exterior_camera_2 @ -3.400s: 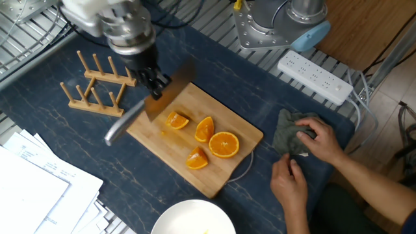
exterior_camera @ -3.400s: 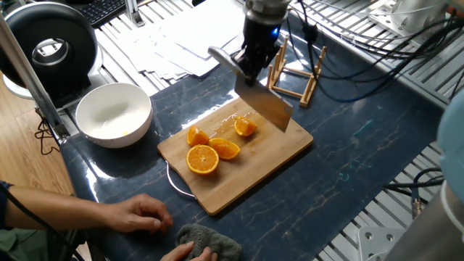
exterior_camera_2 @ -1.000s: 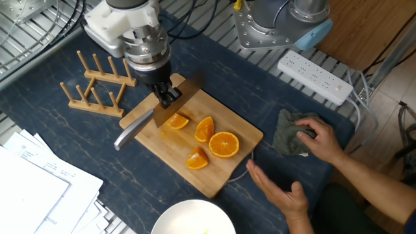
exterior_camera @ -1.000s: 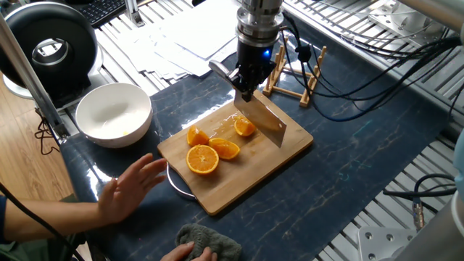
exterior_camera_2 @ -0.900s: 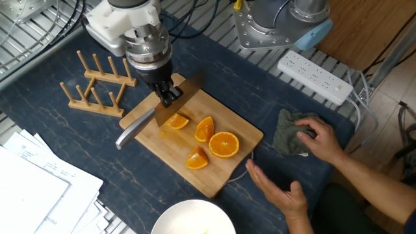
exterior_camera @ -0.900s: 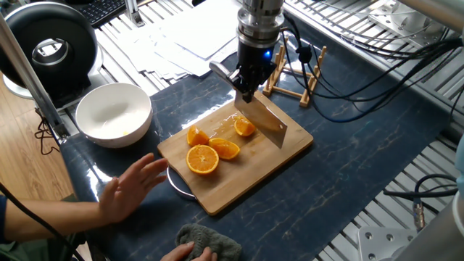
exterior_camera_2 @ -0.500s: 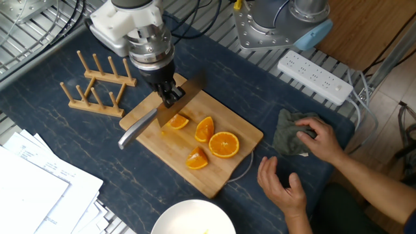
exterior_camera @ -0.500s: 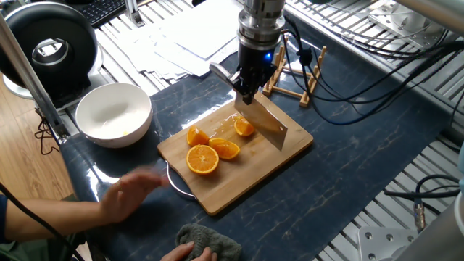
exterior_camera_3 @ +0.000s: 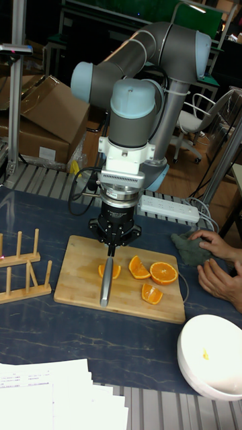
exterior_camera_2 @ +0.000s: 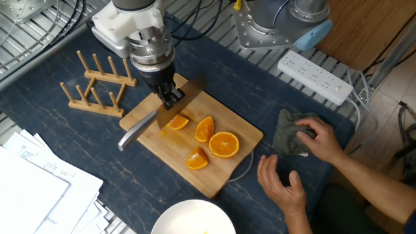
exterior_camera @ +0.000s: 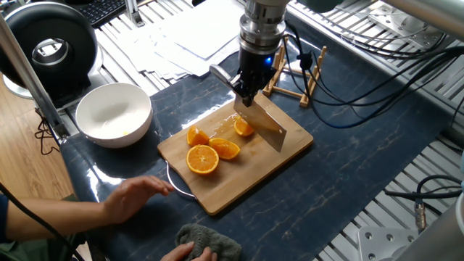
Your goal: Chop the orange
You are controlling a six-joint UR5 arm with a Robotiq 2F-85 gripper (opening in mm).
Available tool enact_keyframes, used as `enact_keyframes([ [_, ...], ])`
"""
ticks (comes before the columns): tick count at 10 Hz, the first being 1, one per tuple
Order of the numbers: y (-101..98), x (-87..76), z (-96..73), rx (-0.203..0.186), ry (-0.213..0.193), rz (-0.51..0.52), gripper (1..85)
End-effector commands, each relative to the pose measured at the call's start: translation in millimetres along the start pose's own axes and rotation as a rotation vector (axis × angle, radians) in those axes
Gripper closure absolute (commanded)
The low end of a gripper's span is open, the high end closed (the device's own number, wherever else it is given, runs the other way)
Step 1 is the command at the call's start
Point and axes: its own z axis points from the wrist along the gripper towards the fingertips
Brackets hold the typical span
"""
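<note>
The pincer [exterior_camera_2: 170, 97] grips a knife [exterior_camera_2: 170, 102] over the orange [exterior_camera_2: 177, 121], which lies on the cutting board [exterior_camera_2: 218, 175] at its 11 o'clock corner. The blade hides part of the wedge, so contact is unclear.

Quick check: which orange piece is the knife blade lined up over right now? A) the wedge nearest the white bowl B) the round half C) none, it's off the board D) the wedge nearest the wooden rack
D: the knife held in the claw sits over the orange wedge on the rack side of the cutting board; the round half lies clear of the blade.
</note>
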Motion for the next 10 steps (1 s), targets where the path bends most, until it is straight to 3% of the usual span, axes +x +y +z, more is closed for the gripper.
enact_keyframes([
  [1,3.1,-4.2,1.5,-0.014,-0.014,0.005,84.7],
  [10,8.0,-6.5,10.7,-0.033,-0.031,0.005,84.7],
])
